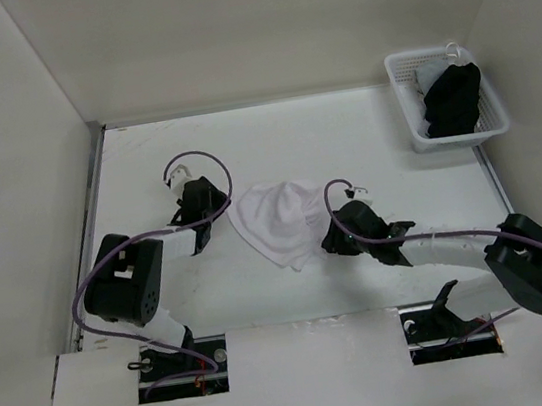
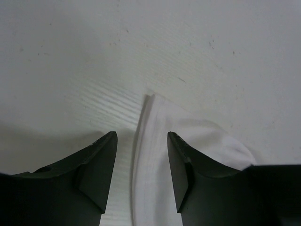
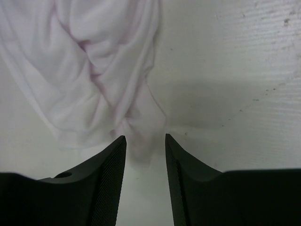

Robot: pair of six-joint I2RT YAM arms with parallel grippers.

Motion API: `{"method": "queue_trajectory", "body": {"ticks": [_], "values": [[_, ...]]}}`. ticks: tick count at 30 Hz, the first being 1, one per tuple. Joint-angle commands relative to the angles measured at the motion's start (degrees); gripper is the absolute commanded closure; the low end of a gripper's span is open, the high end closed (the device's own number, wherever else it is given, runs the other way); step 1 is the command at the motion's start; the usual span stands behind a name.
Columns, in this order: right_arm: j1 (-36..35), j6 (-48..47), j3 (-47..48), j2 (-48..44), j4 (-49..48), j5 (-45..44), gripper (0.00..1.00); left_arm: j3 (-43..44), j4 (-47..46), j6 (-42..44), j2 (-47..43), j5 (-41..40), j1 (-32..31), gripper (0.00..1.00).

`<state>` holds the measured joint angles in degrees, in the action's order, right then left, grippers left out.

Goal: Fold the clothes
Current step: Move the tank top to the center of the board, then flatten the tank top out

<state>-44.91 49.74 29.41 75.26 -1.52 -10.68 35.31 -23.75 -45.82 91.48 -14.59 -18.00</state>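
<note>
- The clothes [image 1: 279,224] lie bunched and wrinkled at the middle of the desk [image 1: 342,132]; no tidy fold shows, so I judge nearly all the folding is left.
- Left gripper [image 2: 142,136]: jaws apart, straddling a cloth edge.
- Right gripper [image 3: 146,137]: jaws apart around a cloth tip.

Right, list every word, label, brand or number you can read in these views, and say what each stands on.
None: no readable text in any view.
The white garment, black garment, basket and table show no print or label.
</note>
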Motion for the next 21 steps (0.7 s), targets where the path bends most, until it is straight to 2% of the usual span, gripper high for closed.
{"method": "queue_trajectory", "body": {"ticks": [1, 3, 5, 6, 8, 13, 14, 18, 19, 21], "values": [[-0.66, 1.86, 0.30, 3.47, -1.02, -0.40, 0.58, 5.11, -1.12, 2.66, 4.48, -1.76, 0.82, 0.56], [-0.66, 1.51, 1.00, 6.28, -3.30, 1.00, 0.62, 5.82, -1.13, 3.20, 5.64, -0.80, 0.99, 0.57], [-0.40, 1.42, 1.79, 8.84, -5.41, 2.24, 0.76, 4.60, -1.47, 3.28, 4.85, -0.70, 1.08, 0.57], [0.30, 1.16, 2.23, 9.80, -6.64, 2.07, 0.86, 3.72, -1.74, 3.28, 3.98, -0.79, 1.26, 0.57], [4.41, -1.12, 3.89, 10.34, -7.53, 1.02, 0.95, 1.79, -1.92, 3.20, 2.04, -0.70, 1.96, 0.57], [17.86, -8.68, 14.86, 11.57, -6.92, -2.59, 0.98, -2.08, -1.39, 2.84, -2.44, -0.35, 2.66, 0.56], [19.19, -9.82, 17.32, 12.35, -7.09, -2.94, 0.94, -2.70, -1.22, 2.93, -3.32, -0.26, 2.58, 0.55], [20.60, -12.90, 23.59, 15.53, -4.37, -3.38, 0.53, -3.76, 0.10, 3.46, -5.26, 0.87, 1.87, 0.54], [20.61, -13.17, 22.72, 15.00, -4.46, -4.52, 0.49, -3.84, 0.19, 3.63, -5.35, 1.31, 1.87, 0.54], [19.82, -12.91, 19.39, 12.64, -5.24, -6.10, 0.48, -3.58, -0.07, 3.81, -4.65, 2.54, 1.87, 0.54]]}}
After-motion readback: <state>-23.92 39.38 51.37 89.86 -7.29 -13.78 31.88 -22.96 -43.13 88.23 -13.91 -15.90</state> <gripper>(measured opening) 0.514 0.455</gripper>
